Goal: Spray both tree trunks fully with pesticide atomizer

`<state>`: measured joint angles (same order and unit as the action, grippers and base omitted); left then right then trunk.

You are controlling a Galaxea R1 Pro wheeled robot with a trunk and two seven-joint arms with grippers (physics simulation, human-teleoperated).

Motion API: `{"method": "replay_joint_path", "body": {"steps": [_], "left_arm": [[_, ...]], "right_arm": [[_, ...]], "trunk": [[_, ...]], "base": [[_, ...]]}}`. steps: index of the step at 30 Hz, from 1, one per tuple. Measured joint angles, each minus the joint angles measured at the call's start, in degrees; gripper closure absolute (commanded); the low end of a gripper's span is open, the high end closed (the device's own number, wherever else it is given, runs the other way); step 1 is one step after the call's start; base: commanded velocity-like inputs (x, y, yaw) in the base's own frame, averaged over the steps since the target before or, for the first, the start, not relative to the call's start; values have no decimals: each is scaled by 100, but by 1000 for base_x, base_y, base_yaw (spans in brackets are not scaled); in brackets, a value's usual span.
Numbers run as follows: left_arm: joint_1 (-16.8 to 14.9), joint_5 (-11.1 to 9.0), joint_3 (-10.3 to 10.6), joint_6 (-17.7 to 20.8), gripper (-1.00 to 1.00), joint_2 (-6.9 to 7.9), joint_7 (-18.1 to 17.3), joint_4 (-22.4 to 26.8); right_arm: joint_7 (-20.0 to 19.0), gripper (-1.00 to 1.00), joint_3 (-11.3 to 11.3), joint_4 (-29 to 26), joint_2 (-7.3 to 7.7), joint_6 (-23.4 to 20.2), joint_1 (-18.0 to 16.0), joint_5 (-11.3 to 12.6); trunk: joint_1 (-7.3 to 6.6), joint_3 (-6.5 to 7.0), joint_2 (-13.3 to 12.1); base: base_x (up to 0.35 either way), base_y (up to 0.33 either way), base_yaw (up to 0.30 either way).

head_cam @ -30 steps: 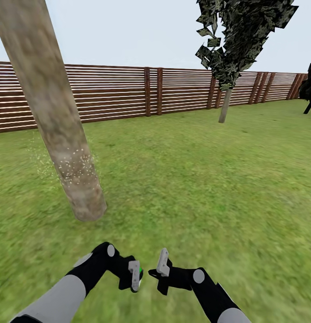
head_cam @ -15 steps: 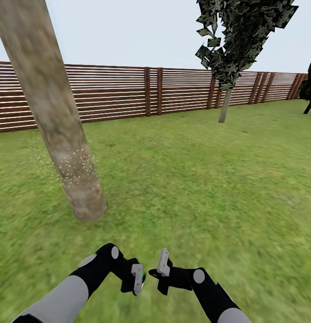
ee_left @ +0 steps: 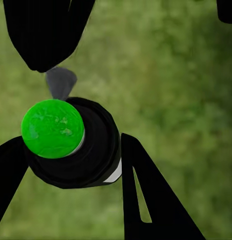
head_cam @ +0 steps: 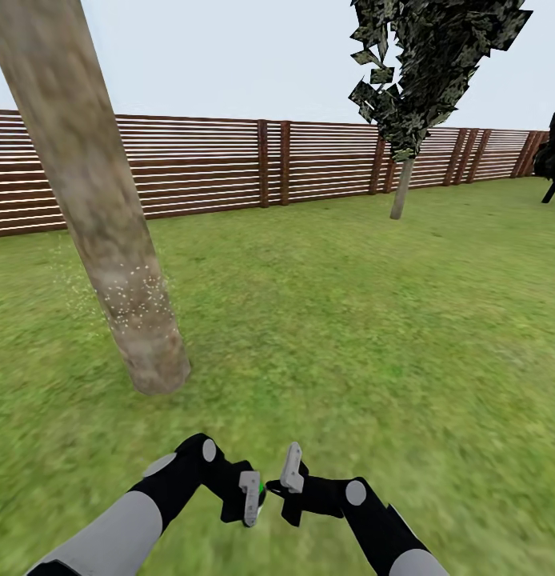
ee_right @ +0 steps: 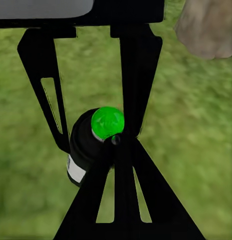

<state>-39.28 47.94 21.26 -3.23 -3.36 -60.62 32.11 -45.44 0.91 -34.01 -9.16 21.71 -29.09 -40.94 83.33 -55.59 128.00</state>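
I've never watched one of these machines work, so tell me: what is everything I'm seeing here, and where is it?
Trunk: one, pale grey-brown, thick and leaning, near left; white specks low on it.
Tree: one, dark leafy crown on a thin stem, far right by the fence.
Dark tree: one, black, at the right edge.
Fence: one, brown slats, across the back.
Lawn: green grass all around.
Atomizer: one, black top with a green spot, whitish body, held between the left gripper's fingers.
Arms: two, black and grey, low in the head view; the right gripper is close beside the left, fingers closed beside the atomizer.
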Motion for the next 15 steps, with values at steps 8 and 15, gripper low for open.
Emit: {"method": "replay_joint_path", "body": {"steps": [8, 15], "left_arm": [[0, -193, -25, -235, 100, 1, -134, -3], [0, -213, -47, -240, 100, 2, -135, -2]], "right_arm": [[-2, 100, -3, 3, 2, 0, 0, -2], [-3, 100, -2, 9, 2, 0, 0, -2]], "trunk": [[0, 0, 0], [0, 0, 0]], "base": [[0, 0, 0], [0, 0, 0]]}}
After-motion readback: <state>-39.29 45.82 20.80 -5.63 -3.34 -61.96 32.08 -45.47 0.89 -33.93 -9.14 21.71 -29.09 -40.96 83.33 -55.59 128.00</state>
